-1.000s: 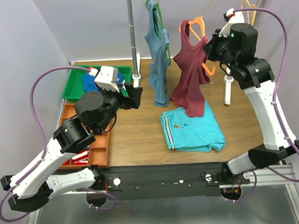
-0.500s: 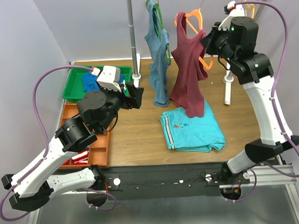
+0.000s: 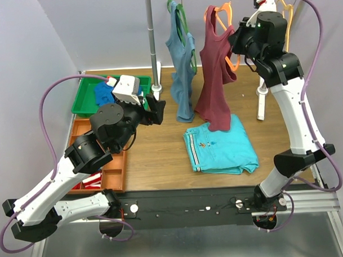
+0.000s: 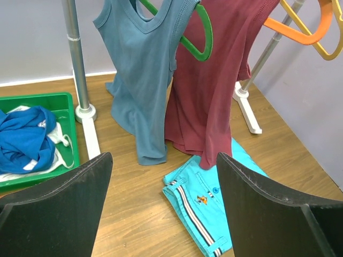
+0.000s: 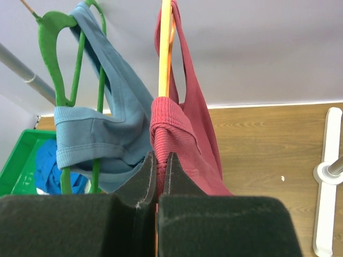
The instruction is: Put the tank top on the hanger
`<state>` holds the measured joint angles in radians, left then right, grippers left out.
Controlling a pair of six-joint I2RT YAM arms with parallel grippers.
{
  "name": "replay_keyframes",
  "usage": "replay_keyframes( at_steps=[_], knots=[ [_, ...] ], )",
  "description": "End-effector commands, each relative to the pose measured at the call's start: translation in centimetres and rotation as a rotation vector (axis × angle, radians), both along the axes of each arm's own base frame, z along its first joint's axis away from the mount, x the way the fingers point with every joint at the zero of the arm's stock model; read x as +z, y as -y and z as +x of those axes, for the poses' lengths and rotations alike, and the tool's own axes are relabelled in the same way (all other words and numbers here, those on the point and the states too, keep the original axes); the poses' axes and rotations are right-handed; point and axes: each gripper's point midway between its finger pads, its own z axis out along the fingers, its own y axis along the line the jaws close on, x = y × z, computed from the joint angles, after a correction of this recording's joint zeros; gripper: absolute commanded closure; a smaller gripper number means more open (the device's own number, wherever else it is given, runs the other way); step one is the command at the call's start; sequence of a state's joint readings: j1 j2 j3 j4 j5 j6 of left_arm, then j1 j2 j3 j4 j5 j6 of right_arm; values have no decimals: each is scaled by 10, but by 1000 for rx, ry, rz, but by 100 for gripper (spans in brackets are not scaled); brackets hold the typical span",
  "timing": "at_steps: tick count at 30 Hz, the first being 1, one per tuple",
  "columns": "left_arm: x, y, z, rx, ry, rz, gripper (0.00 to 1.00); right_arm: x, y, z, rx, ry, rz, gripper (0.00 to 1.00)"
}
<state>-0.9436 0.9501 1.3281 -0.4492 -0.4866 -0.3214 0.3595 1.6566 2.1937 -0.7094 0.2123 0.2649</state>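
Aloft, tank top (image 5: 185, 134), hanger (image 5: 164, 48) in right gripper (image 5: 159, 159)

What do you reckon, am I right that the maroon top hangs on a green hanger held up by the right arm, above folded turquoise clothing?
Not quite: the maroon top hangs on an orange hanger, as the right wrist view shows; the green hanger carries the grey-blue top. The rest is right.

The tank top (image 5: 182, 134) is ribbed matt cloth, the hanger (image 4: 292, 30) is smooth, glossy-ish plastic. Table (image 3: 155, 151) looks like wood grain, rack pole (image 4: 74, 48) is dull metal.
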Motion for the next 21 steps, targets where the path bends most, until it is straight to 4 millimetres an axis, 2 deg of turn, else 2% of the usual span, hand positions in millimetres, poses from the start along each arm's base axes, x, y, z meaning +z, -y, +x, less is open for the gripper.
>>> replay_keyframes(
  at_steps=[1,11,18,21],
  knots=[
    [4,-3,4,27,20,-5,13,36,1,9,-25,120,59,99],
    [1,-2,5,25,14,1,13,6,-23,26,1,61,27,99],
    [0,-3,5,27,12,1,13,-14,-27,25,-5,37,12,99],
    [-1,-2,5,22,11,2,13,-12,-27,21,-1,40,11,99]
  ],
)
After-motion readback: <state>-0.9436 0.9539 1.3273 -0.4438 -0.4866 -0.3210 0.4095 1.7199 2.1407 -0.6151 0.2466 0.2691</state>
